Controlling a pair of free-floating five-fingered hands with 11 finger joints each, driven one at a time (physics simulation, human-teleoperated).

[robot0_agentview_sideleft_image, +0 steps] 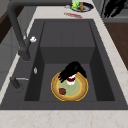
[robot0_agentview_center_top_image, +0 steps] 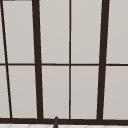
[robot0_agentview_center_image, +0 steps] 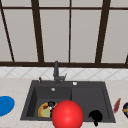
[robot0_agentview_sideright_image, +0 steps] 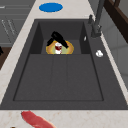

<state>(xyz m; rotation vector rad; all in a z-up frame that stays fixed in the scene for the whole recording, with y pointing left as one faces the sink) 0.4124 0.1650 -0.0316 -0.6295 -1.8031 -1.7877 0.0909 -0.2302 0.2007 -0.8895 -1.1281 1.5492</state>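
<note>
Small red-and-white item [robot0_agentview_sideleft_image: 71,80]: it stands on a yellow-rimmed plate [robot0_agentview_sideleft_image: 79,93] on the floor of the sink's [robot0_agentview_sideleft_image: 67,32] deeper basin, which is the left one in the front view. A dark red morsel [robot0_agentview_sideleft_image: 62,91] lies apart from it on the same plate.

The left robot hand [robot0_agentview_sideleft_image: 72,69] hangs directly over the item and appears to touch its top. Whether it is closed round the item or merely resting on it cannot be told from these views. The step in hand is judged to be the taking hold of the item on the plate; a lift is not yet evident, as the item sits on the plate surface.

Any raising calls for a confirmed hold first, then a straight upward path clear of the basin walls and of the faucet [robot0_agentview_center_image: 56,71] behind.

The right robot hand [robot0_agentview_center_image: 95,117] hangs idle at the sink's front right edge; its state cannot be told.

On the bench [robot0_agentview_center_image: 15,87]: a blue disc [robot0_agentview_center_image: 5,105] at the left and a red strip [robot0_agentview_center_image: 116,105] at the right. A large red ball [robot0_agentview_center_image: 67,115] stands before the sink's front edge.
</note>
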